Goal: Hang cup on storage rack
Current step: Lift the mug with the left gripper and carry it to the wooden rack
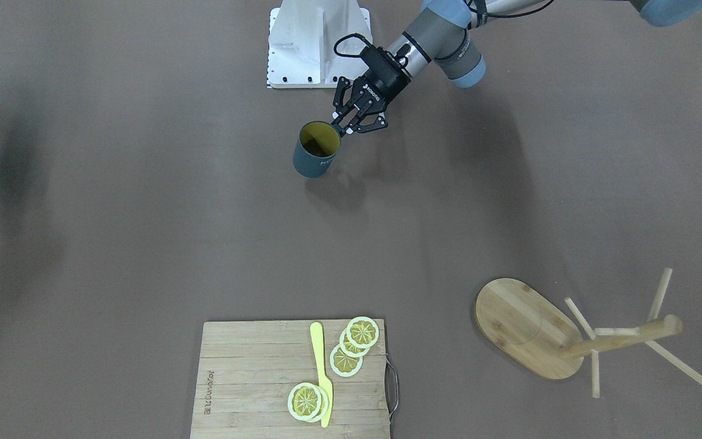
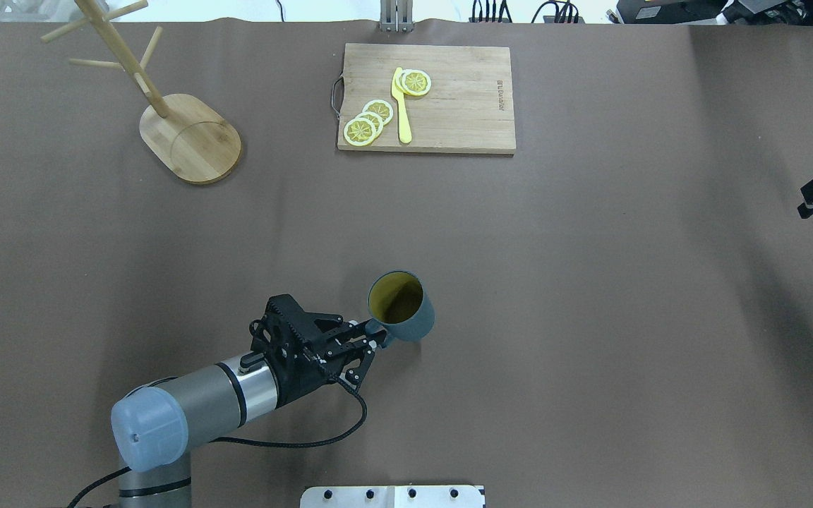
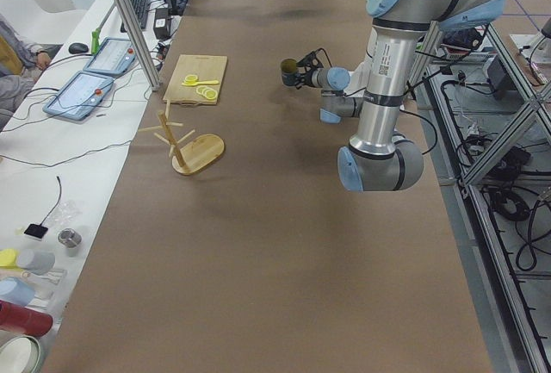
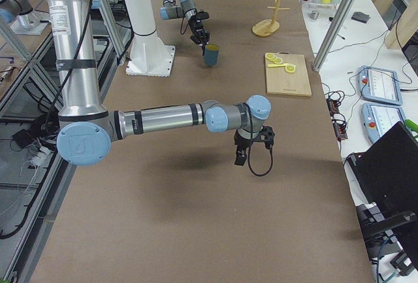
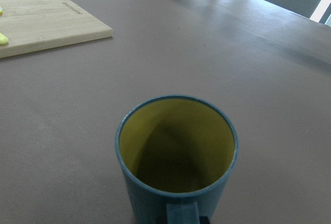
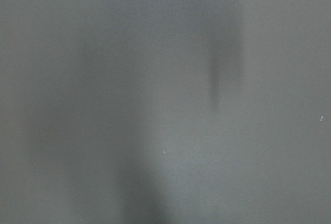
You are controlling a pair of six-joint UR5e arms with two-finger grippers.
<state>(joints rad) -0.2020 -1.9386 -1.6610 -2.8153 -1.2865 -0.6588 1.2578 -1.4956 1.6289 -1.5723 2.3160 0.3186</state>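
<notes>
Item: the cup (image 2: pixel 403 308), mouth up near your base, handle clamped in your left gripper (image 2: pixel 377 337), apparently for carrying to the storage rack (image 2: pixel 191 137) standing well apart; right gripper (image 2: pixel 810 201), open and empty.

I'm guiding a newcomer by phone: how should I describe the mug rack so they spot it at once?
Start at the brown table, along its far edge from the robot, on the robot's left side. Beside the cutting board stands the storage rack, an oval bamboo base with a post. Unlike the flat rectangular board, it rises upright with thin pegs branching out.
</notes>
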